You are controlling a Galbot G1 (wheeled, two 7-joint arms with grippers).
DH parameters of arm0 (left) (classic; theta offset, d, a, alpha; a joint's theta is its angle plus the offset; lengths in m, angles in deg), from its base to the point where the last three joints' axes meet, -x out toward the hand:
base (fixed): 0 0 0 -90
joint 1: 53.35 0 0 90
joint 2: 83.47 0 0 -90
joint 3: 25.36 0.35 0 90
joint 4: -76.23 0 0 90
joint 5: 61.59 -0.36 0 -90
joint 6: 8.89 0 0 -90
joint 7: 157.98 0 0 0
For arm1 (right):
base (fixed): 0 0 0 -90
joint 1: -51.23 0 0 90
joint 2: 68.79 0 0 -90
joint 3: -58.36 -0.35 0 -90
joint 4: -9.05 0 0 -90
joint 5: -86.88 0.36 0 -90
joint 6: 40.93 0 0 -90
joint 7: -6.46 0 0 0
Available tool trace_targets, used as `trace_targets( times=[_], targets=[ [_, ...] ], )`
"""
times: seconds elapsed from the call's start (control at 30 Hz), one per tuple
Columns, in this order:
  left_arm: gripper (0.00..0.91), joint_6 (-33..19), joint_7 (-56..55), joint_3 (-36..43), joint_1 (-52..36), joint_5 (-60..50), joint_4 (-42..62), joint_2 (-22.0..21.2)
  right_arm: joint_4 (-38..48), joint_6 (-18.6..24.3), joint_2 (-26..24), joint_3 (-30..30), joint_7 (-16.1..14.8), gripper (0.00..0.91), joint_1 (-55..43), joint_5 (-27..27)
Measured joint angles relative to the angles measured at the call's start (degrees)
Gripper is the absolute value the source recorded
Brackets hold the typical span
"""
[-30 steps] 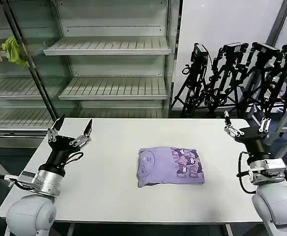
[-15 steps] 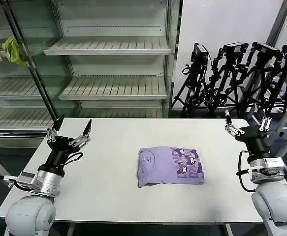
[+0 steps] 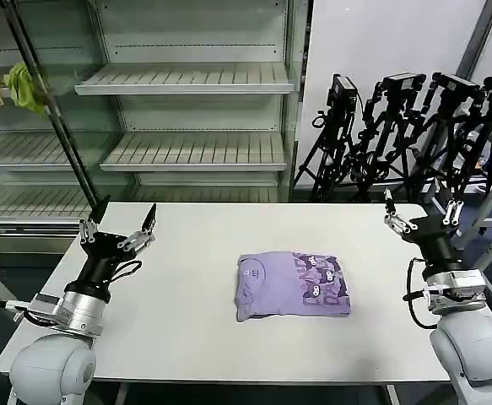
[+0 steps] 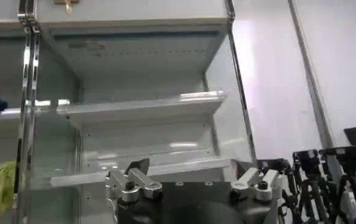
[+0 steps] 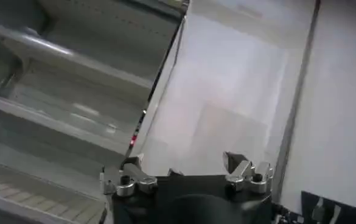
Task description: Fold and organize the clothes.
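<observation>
A light purple soft-fabric T-shirt [image 3: 292, 285] is lying folded into a compact rectangle near the middle of the white rectangular table [image 3: 195, 321], its dark purple printed graphic facing up on the right half and the plainer collar part showing at the left. Its edges are sitting roughly square to the table's sides, with bare tabletop running all around it.

The left gripper [image 3: 119, 228] is hovering over the table's left part, well apart from the shirt, fingers spread wide and gripping nothing. The right gripper [image 3: 421, 215] is standing at the table's far right edge, likewise spread wide and empty-handed, pointing upward.

Grey metal shelving [image 3: 186, 80] is standing behind the table, and black camera tripods [image 3: 406, 126] are clustering behind its right corner.
</observation>
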Motion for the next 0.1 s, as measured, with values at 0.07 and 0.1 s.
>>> trace_targets(
  times=[0.07,0.1],
  targets=[
    [0.907,0.1,-0.1,0.0,0.1,0.0,-0.1,-0.1,0.0,0.0,0.0,0.1,0.0,0.907,0.0,-0.1],
    [0.907,0.1,-0.1,0.1,0.1,0.0,-0.1,-0.1,0.0,0.0,0.0,0.1,0.0,0.907,0.0,-0.1]
  ],
)
